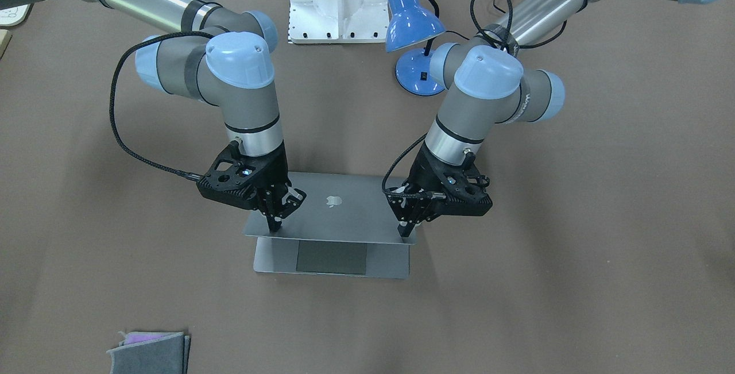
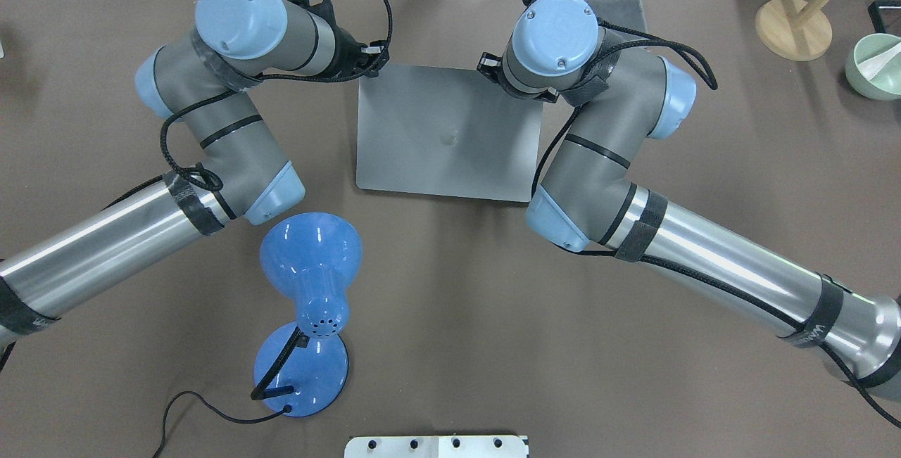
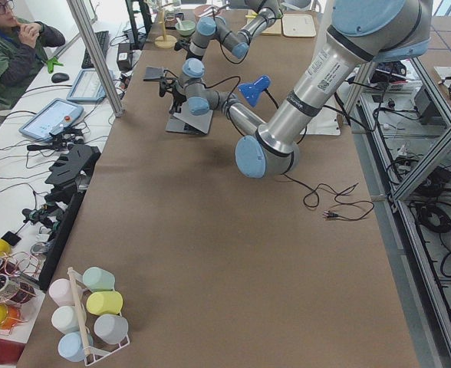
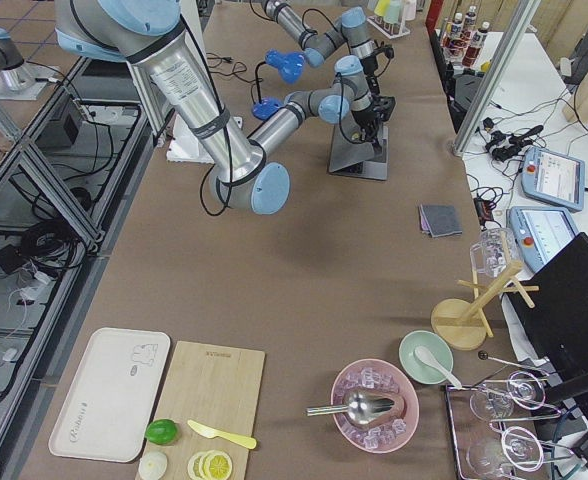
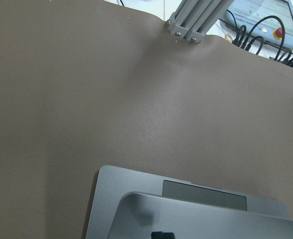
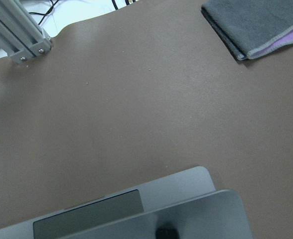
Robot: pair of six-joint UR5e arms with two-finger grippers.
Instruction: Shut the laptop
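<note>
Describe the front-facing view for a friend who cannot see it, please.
Two robot arms press down on the lid of a half-shut laptop, the left gripper and right gripper each touching near a free corner of the lid. The trackpad shows under the lid's edge. Behind stands a blue lamp; a folded cloth lies at the near edge.

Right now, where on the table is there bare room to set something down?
Bare mat lies between the laptop and the folded cloth, and along both table sides. Crowded: both grippers, left and right, at the lid; blue lamp beyond.
</note>
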